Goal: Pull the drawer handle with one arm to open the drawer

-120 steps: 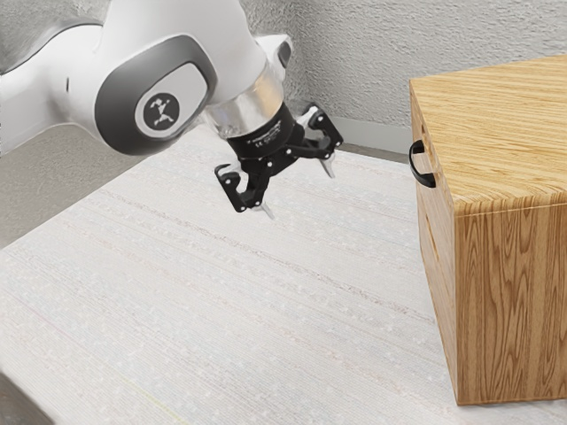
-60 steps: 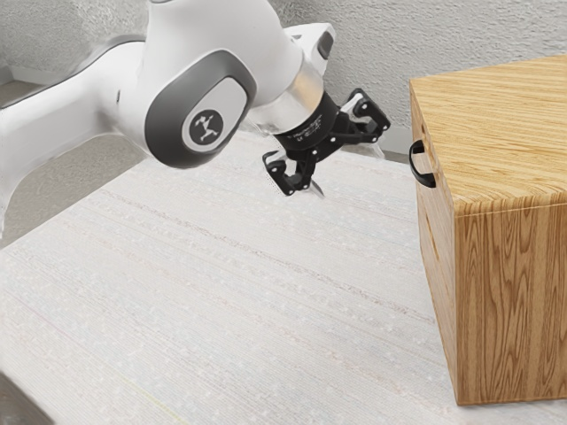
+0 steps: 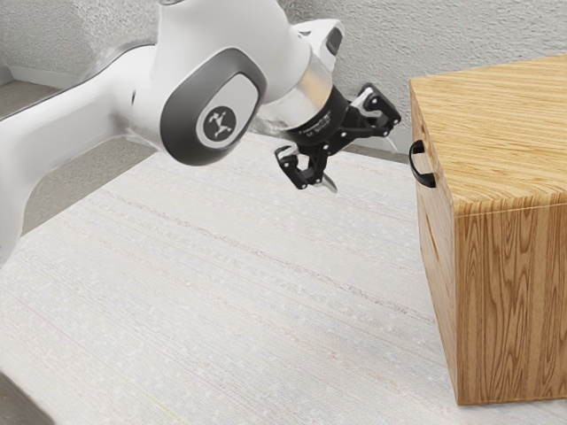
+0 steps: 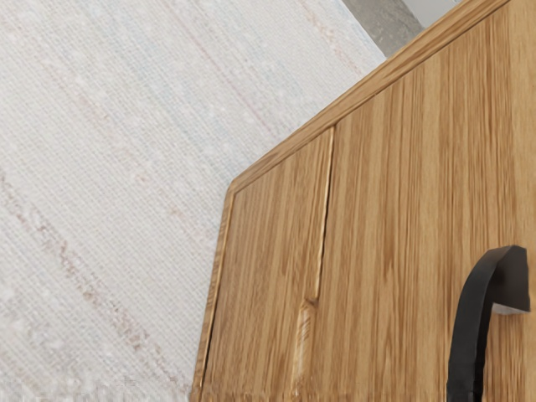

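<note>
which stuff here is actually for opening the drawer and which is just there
For the job:
- handle
- cabinet that it is fixed to
- claw, open, short of the handle

Just there:
- table
- wall

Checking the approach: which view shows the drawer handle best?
The exterior view: the whole drawer handle shows in profile on the wooden cabinet, the open gripper short of it. The wrist view brings it closer but cuts part of it off.
</note>
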`<state>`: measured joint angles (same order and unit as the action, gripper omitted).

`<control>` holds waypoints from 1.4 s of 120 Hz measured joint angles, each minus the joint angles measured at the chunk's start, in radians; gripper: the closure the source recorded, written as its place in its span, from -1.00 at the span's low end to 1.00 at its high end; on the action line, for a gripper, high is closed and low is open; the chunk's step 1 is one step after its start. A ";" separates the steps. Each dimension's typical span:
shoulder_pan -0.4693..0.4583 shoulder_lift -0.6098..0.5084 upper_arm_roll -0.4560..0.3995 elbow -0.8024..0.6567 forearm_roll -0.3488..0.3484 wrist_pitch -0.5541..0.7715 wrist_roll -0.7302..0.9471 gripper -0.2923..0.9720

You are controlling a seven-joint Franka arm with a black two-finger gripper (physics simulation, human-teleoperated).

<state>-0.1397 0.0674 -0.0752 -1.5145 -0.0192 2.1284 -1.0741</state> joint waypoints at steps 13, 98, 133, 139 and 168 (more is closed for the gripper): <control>0.005 0.001 0.002 -0.001 -0.041 0.002 -0.017 -0.54; -0.003 0.048 -0.008 0.045 -0.037 0.023 -0.049 -0.15; -0.007 0.056 -0.027 0.048 -0.020 0.039 -0.048 -0.11; -0.008 0.056 -0.028 0.048 -0.017 0.041 -0.048 -0.11; -0.006 0.068 -0.042 0.042 -0.008 0.058 -0.044 -0.10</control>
<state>-0.1453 0.1352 -0.1168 -1.4721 -0.0271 2.1869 -1.1179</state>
